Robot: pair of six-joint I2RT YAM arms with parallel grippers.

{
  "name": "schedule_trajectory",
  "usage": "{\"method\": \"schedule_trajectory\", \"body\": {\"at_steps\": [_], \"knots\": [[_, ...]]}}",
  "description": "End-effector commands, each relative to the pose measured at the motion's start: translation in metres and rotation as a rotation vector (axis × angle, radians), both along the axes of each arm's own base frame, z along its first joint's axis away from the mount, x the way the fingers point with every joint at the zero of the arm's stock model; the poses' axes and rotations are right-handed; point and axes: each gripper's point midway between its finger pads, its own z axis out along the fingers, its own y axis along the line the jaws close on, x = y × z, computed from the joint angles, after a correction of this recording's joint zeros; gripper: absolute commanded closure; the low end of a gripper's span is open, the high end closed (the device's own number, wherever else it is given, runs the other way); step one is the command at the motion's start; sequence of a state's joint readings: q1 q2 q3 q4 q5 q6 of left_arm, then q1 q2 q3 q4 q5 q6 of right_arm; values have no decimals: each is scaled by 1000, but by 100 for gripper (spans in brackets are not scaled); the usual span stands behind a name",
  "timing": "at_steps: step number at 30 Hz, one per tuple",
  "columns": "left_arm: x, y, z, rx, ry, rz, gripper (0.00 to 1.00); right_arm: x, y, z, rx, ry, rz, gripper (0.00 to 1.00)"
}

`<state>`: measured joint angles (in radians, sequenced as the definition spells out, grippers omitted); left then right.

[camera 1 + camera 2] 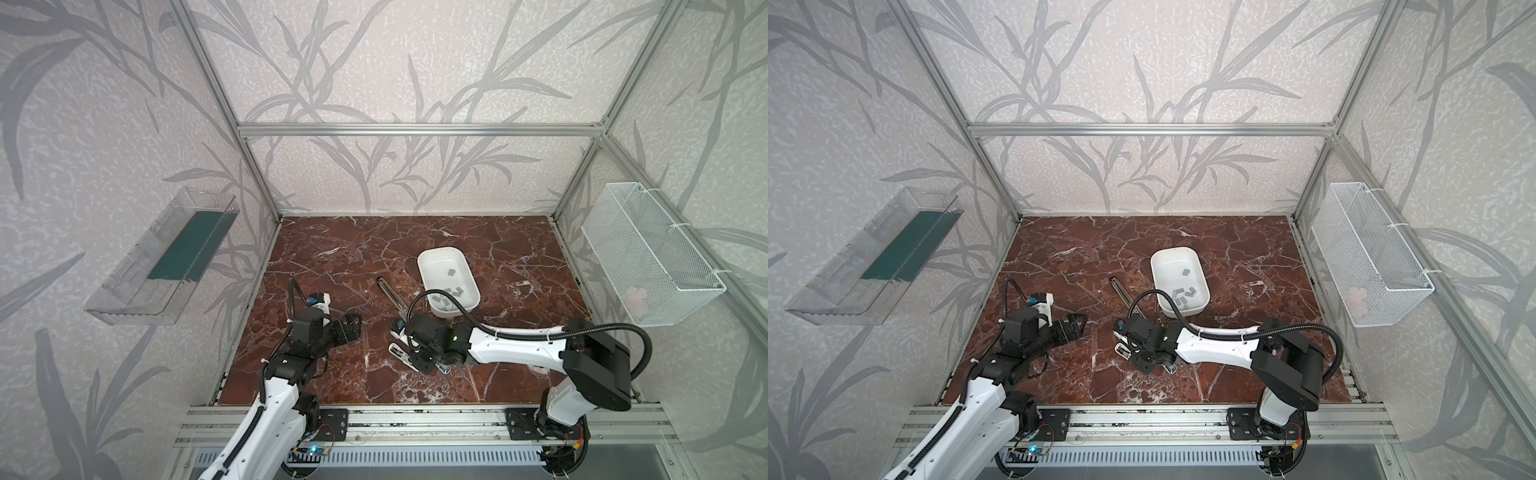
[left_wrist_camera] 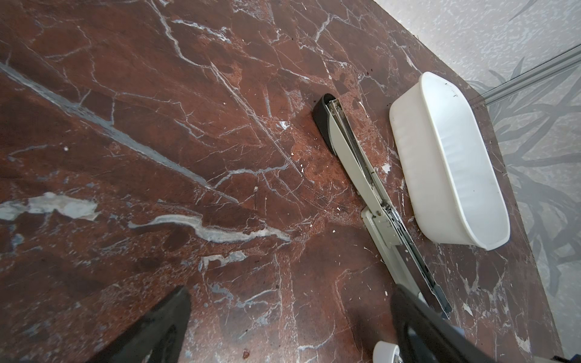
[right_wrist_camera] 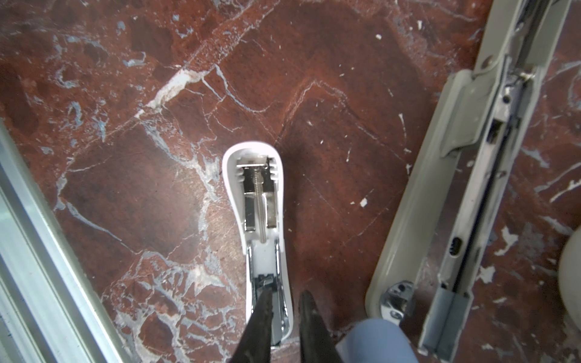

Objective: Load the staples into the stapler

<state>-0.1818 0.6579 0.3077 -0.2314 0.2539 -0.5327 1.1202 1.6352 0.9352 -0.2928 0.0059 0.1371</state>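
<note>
1. Red-brown veined marble tabletop (image 1: 332,257) beneath; right gripper (image 3: 286,293) narrowly parted, straddling one side wall of small white opened stapler (image 3: 256,201).
2. Just beside: long grey opened stapler (image 3: 415,220).
3. Beyond that: small flat grey metal staples (image 1: 450,272) inside white oval plastic tub (image 1: 430,270).
4. Well apart: left gripper (image 1: 353,328) spread wide.

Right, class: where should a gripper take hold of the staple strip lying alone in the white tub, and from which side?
Probably across two opposite edges of the lone staple strip, coming straight down. It lies flat on the floor of the white tub, whose walls block a sideways approach, and it sits apart from the other strips, leaving finger room.
</note>
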Motion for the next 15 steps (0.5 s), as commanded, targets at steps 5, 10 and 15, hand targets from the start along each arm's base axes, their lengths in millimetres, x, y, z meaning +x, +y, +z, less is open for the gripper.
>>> {"method": "schedule_trajectory", "body": {"at_steps": [5,10,15], "knots": [[4,2,6,10,-25,4,1,-13,-3,-11,-6,59,19,74],[3,2,6,10,-24,4,1,-21,5,-11,47,120,7,74],[3,1,6,7,-24,2,1,-27,8,-17,85,178,-39,75]]}}
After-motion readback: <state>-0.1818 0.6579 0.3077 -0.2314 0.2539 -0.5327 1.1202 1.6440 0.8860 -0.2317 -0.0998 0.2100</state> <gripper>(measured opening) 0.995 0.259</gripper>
